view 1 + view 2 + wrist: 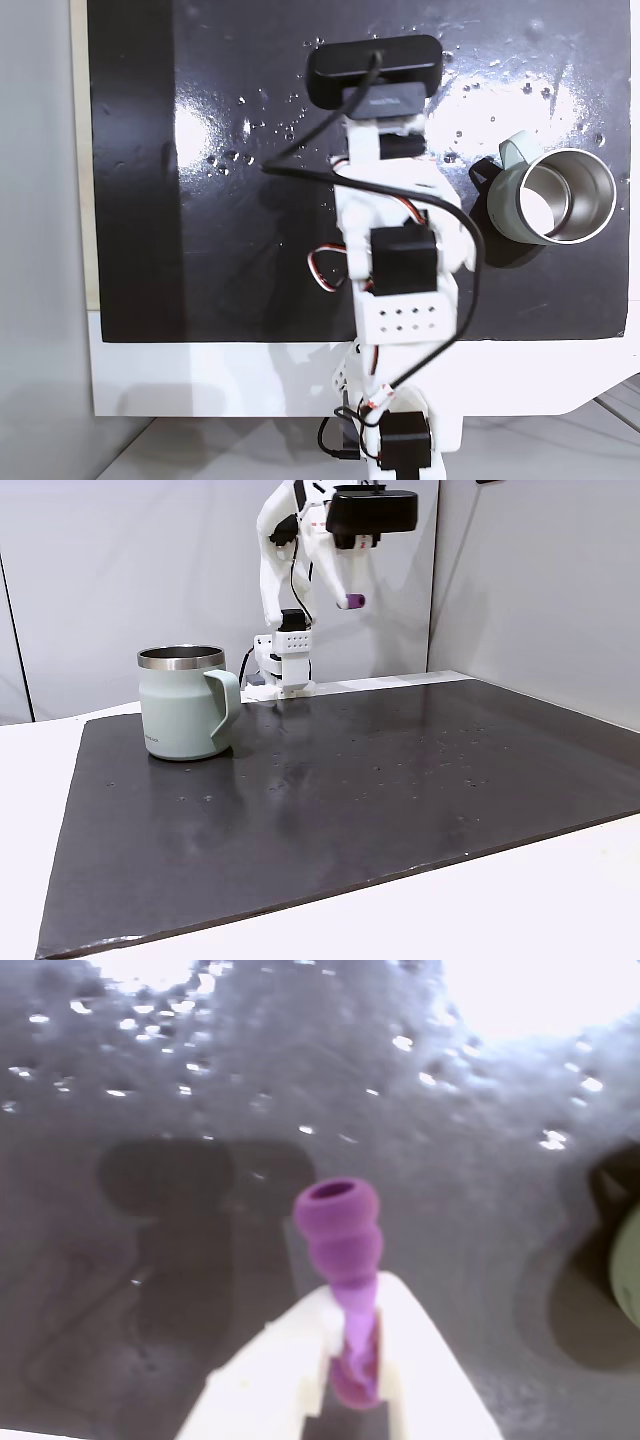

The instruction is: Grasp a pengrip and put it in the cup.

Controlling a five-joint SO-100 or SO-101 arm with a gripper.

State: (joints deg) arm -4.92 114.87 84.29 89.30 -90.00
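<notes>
The white fingers [420,1360] are pressed onto the lower part of the purple pengrip [340,1230], which is pinched between them in the wrist view, its ridged, hollow end jutting out well beyond the tips. In a fixed view the gripper [345,600] is seen held high, with the pengrip [352,602] projecting sideways from it. Far beneath the fingers lies the dark mat [400,780]. The cup [186,702] stands on that mat, low and off to the left of the fingers in that view, well apart from them; in the other fixed view the cup [552,196] is found to the right of the arm. Only a short stretch of the rubbery tube appears to be gripped, so it could be twisted or squeezed out during the swing. A release made off-centre could send it against the steel rim and onto the mat.
</notes>
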